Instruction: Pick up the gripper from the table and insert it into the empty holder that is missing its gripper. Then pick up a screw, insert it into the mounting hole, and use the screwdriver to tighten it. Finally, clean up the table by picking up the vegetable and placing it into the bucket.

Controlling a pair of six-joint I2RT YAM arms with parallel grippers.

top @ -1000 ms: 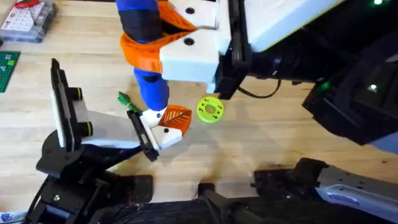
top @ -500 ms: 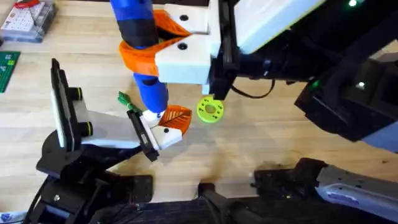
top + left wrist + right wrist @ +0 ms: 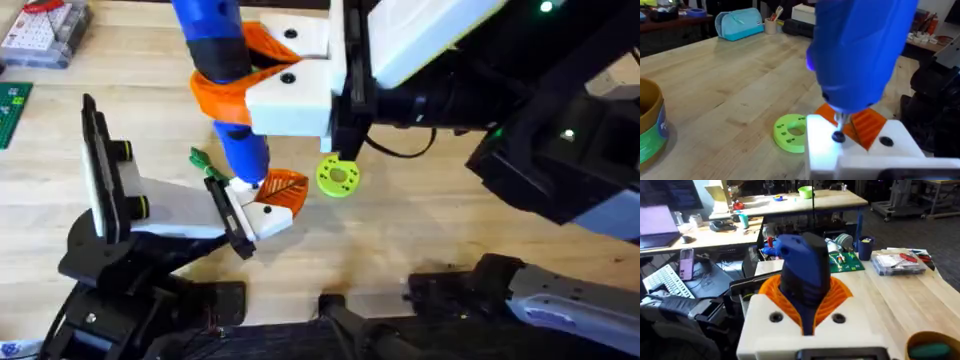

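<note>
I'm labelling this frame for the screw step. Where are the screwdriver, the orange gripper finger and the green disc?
screwdriver [image 3: 243,150]: overhead view, on its lower blue barrel.
orange gripper finger [image 3: 284,187]: overhead view, on the ribbed orange leaf.
green disc [image 3: 338,177]: overhead view, on its flat top face.

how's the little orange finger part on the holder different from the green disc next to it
The small orange ribbed finger on its white block is leaf-shaped; the yellow-green round disc is circular with small holes. The finger sits seated against the holder's black plate with the blue screwdriver's tip on its block; the disc lies loose and flat on the wooden table, touching nothing. Both look like small plastic parts.
</note>
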